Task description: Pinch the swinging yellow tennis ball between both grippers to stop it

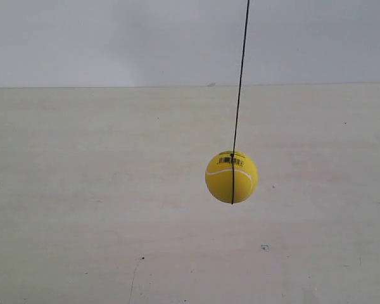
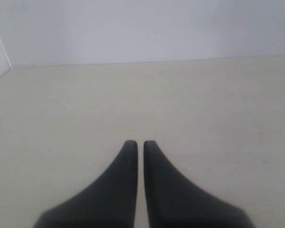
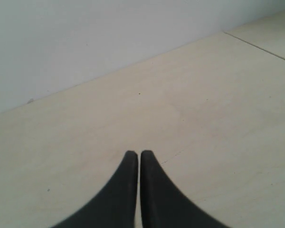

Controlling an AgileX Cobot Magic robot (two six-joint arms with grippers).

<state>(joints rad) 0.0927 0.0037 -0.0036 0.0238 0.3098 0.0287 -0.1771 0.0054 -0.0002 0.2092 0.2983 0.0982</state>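
The yellow tennis ball hangs on a thin black string right of centre in the exterior view, above the pale table, white seam and small barcode facing the camera. No arm or gripper shows in that view. In the left wrist view my left gripper has its two black tapered fingers nearly together, with only a thin slit between them and nothing held. My right gripper in the right wrist view looks the same, shut on nothing. Neither wrist view shows the ball.
A pale wooden tabletop runs back to a plain light wall. A seam in the table surface crosses the far corner in the right wrist view. A side wall edge stands near the left gripper's table corner.
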